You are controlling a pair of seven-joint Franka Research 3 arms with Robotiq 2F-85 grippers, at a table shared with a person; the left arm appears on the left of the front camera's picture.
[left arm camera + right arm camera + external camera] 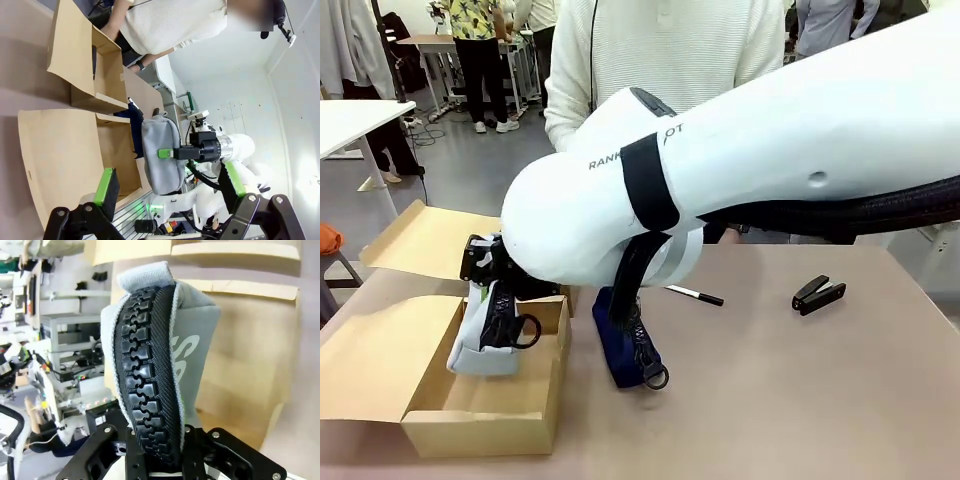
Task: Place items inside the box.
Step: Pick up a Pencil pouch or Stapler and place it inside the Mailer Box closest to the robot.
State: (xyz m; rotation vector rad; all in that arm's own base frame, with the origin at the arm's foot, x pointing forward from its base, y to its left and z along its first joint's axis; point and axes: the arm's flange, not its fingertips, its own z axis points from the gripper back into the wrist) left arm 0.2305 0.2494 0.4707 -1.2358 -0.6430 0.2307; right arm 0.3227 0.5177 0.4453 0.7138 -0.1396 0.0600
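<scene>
Cardboard boxes: two, near box [480, 432] and far box [420, 240].
Grey pencil case [470, 350]: one, clamped by right gripper [495, 290], seemingly over near box.
Navy case [620, 350], marker [695, 294], stapler [818, 294]: one each, on table [800, 400].
Left gripper [169, 182]: spread, empty.

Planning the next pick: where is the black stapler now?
Front view: the black stapler lies on the table, right side, right of the marker, apart from it.

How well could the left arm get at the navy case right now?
Probably not easily. The left tool is open and free, but the right tool, shut on the grey pencil case, hangs between it and the navy case, and the right arm crosses above that case.
</scene>
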